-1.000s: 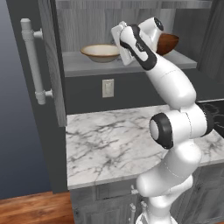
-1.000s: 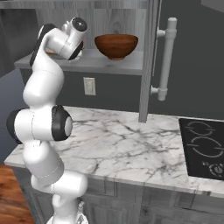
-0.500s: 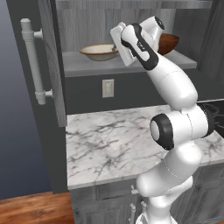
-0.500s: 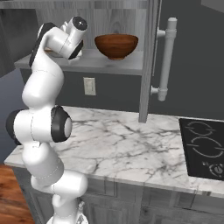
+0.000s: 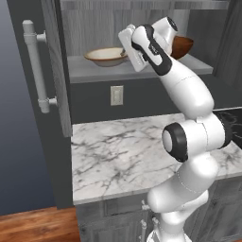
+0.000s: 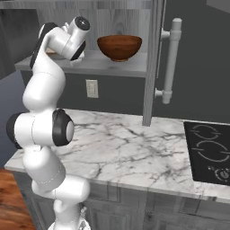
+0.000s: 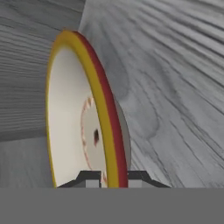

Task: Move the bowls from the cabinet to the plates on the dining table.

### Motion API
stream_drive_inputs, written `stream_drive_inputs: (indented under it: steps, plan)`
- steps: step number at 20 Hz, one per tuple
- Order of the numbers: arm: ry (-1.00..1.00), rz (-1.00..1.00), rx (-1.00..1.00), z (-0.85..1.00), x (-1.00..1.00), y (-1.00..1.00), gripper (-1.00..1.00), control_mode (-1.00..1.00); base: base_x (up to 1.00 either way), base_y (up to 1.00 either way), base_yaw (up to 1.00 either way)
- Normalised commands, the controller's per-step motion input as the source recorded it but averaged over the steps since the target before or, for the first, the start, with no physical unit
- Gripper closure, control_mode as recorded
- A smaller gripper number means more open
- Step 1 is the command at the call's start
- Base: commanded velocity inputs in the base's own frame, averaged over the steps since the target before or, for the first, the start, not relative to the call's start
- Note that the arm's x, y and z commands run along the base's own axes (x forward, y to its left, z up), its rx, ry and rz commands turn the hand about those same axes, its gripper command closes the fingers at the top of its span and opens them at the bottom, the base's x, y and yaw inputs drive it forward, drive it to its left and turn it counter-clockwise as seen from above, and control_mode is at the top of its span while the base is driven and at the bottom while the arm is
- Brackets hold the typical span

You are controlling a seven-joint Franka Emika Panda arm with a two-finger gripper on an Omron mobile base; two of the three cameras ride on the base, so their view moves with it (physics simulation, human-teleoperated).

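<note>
Gripper (image 7: 112,177) closed on rim of beige bowl (image 5: 108,56), one fingertip (image 7: 89,178) inside the rim, the other outside, seen edge-on in hand view with rim running from 6 o'clock up toward 11 o'clock. Beige bowl resting on shelf (image 5: 94,72) of open cabinet (image 5: 94,28), at about 11 o'clock in left base view, with the hand (image 5: 134,47) pressed against its right edge. Whether lifted off the shelf or resting on it, cannot tell. Brown bowl (image 6: 119,47) upright on same shelf, near 12 o'clock in right base view, apart from the beige one and partly hidden behind the arm (image 5: 182,90) in left base view. Arm reaching up from 5 o'clock in left base view, bent forward at the elbow, wrist inside the cabinet opening. Cabinet door (image 5: 28,94) swung open at 9 o'clock in left base view, long silver handle (image 5: 38,66) upright on it; second door (image 6: 193,63) open at 2 o'clock in right base view, with its own handle (image 6: 172,60). Wall socket (image 5: 116,95) on dark back panel under the shelf. Marble bench (image 5: 118,160) below, white with grey veins. Black stove (image 6: 209,150) set in bench at 3 o'clock in right base view. Wood floor (image 5: 33,227) at 7 o'clock in left base view.
</note>
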Motion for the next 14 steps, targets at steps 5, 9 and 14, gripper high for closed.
stream_drive_inputs:
  steps: [5,9,14]
  plan:
    - [0.0,0.0,0.08,0.07,-0.16,-0.05,1.0,-1.0,0.0,0.0,0.0]
    - [0.0,-0.02,0.06,0.06,-0.33,-0.02,1.0,-1.0,0.0,0.0,0.0]
    - [-0.03,-0.05,0.01,0.05,-0.52,0.01,1.0,-1.0,0.0,0.0,0.0]
